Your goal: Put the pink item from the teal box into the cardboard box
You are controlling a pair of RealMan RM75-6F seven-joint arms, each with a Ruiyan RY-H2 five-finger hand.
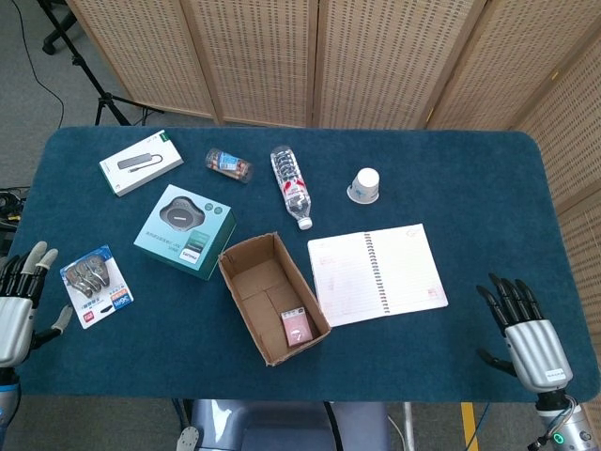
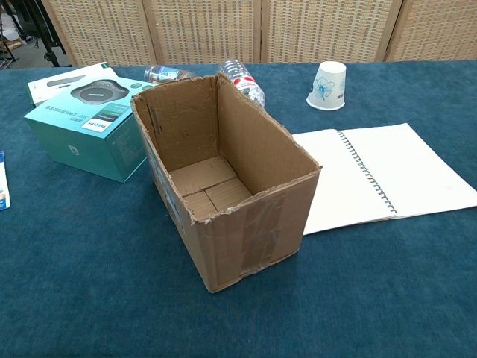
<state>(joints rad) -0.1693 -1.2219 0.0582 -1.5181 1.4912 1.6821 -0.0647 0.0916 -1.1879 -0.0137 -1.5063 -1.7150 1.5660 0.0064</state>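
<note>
The left hand (image 1: 13, 315), a grey metal-backed hand with dark fingers, sits at the table's near left corner with its fingers spread apart and nothing in them. Just beside it on the blue cloth lies a small flat blister pack with a red corner (image 1: 96, 285), not touched by the hand. The right hand (image 1: 526, 334), of the same build, sits at the near right corner, fingers also spread and holding nothing. Neither hand shows in the chest view.

Near the middle of the dark blue cloth-covered table (image 1: 451, 178) stands the open brown cardboard box (image 1: 272, 296), set at an angle. The small pink packet (image 1: 298, 326) lies flat on the floor of this box, at its near end; in the chest view the box's front wall hides it. The teal rectangular box with a dark round speaker printed on its lid (image 1: 184, 231) rests just beside the cardboard box, at its far left corner, and its lid looks closed.

To the right of the cardboard box lies an open white spiral-bound notebook (image 1: 377, 273). Further back are a clear plastic water bottle with a red label (image 1: 291, 185) lying on its side, a small clear jar (image 1: 228, 164) also on its side, a white flat carton (image 1: 141, 162), and an upturned white paper cup (image 1: 364, 185).
</note>
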